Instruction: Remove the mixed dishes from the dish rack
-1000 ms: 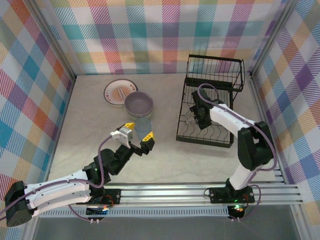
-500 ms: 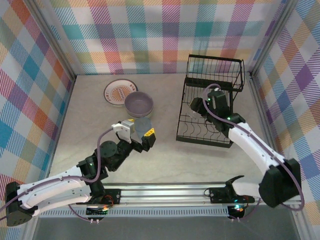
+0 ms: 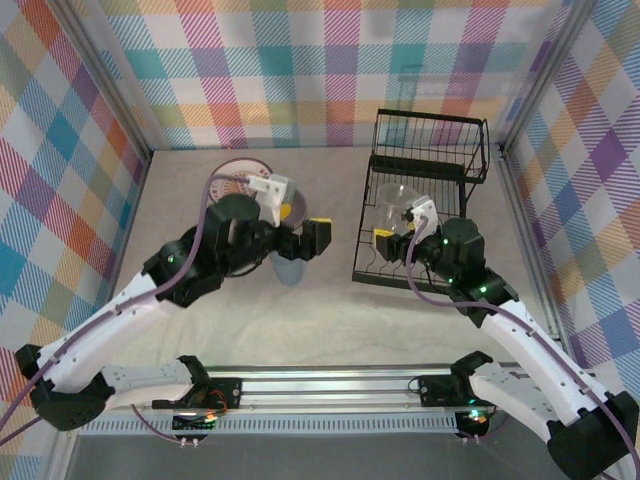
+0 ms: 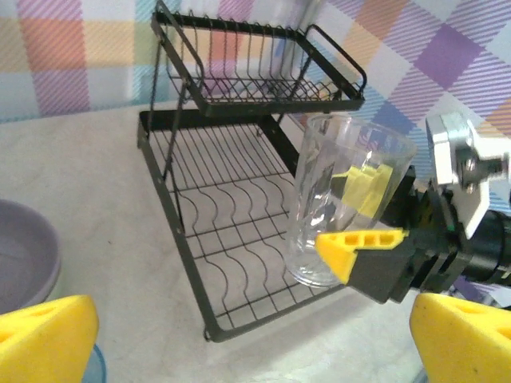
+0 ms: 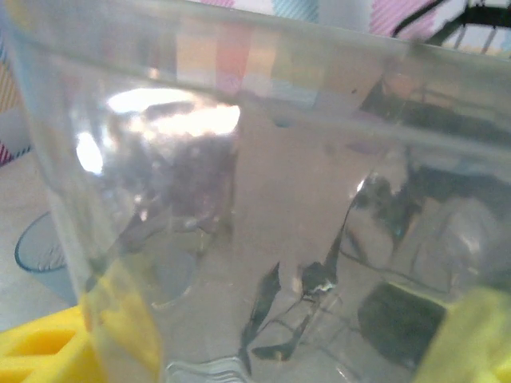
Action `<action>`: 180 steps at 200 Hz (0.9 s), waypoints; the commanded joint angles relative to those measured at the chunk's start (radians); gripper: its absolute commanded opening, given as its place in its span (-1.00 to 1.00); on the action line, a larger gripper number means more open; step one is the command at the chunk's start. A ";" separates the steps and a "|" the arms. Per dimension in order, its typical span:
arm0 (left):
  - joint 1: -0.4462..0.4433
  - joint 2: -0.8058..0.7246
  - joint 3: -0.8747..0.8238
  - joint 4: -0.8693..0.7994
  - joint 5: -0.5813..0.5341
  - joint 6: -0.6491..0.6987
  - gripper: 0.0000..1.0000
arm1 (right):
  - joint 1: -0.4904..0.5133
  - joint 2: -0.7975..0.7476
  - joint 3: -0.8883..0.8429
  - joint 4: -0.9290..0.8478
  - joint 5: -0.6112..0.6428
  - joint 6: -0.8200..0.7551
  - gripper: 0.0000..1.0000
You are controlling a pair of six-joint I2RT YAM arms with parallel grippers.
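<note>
One bluish glass tumbler (image 3: pixel 290 270) stands on the near tabletop (image 3: pixel 330 320) under the left end effector (image 3: pixel 302 222), which has swung in with its jaws wide. The right end effector (image 3: pixel 400 225) has lifted one clear glass tumbler (image 4: pixel 343 199), gripped, above the lower tray of the black wire dish rack (image 3: pixel 425 150), which now looks emptied. One lavender bowl (image 4: pixel 24 255) and one white orange-sunburst plate (image 3: pixel 235 170) lie at the far left.

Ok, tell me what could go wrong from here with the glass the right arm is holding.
1. The right pincer grips the clear glass on its smooth wall, over the dish rack; it might slip and drop onto the wires.
2. The open left pincer hangs close by; if the glass swings left, the two pincers may collide.
3. The lavender bowl and bluish tumbler crowd the likely set-down spot; the glass could knock them.
</note>
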 commanded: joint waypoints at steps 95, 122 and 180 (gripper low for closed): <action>0.097 0.450 0.495 -0.514 0.391 0.006 0.73 | 0.145 -0.023 -0.096 0.203 -0.009 -0.374 0.07; 0.097 0.491 0.529 -0.547 0.368 0.013 0.66 | 0.177 -0.013 -0.104 0.216 0.013 -0.403 0.07; 0.097 0.563 0.584 -0.597 0.339 0.016 0.41 | 0.223 -0.004 -0.115 0.235 0.052 -0.432 0.05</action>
